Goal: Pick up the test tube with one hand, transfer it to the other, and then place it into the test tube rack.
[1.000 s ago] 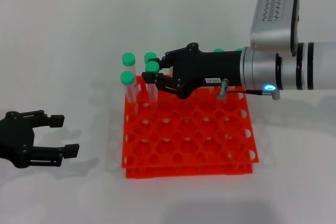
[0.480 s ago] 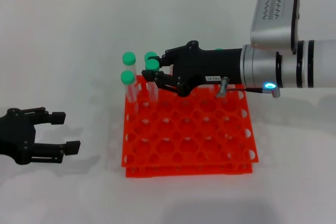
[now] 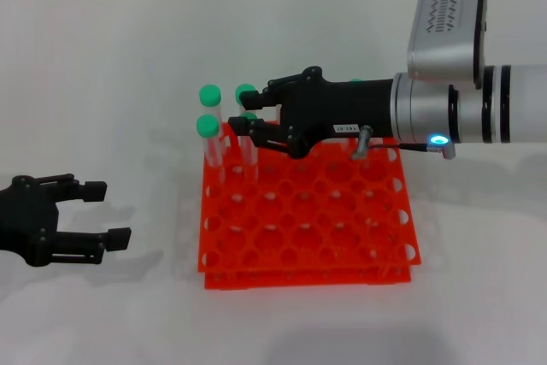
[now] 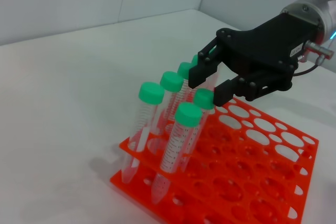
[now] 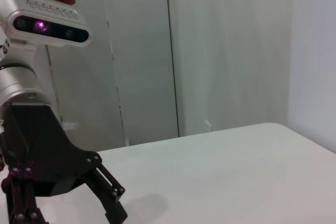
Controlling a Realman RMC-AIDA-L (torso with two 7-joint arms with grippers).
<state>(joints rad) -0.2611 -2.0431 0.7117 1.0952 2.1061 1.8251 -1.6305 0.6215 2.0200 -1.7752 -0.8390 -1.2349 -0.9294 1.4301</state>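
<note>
- The right gripper (image 3: 244, 118), the one with the little white label, reaches in sideways over the back-left corner of the test tube rack (image 3: 308, 215), and its fingers are parted a bit with nothing pinched.
- The test tube (image 3: 249, 122) stands in a rack hole right between those fingers. From the head view its green cap is mostly hidden behind the lower finger, so I can't really say whether anything touches it.
- The left wrist view is clearer: the cap (image 4: 204, 98) sits just under the fingertips, with the other green-capped tubes (image 4: 151, 93) crowded close around it.
- Tubes further back are blocked by the gripper body, so no honest count from me.
- The left gripper (image 3: 104, 211) hangs low over the white table (image 3: 102, 83), well left of the rack, fingers spread wide and empty. Its wrist is cut off by the frame edge.
</note>
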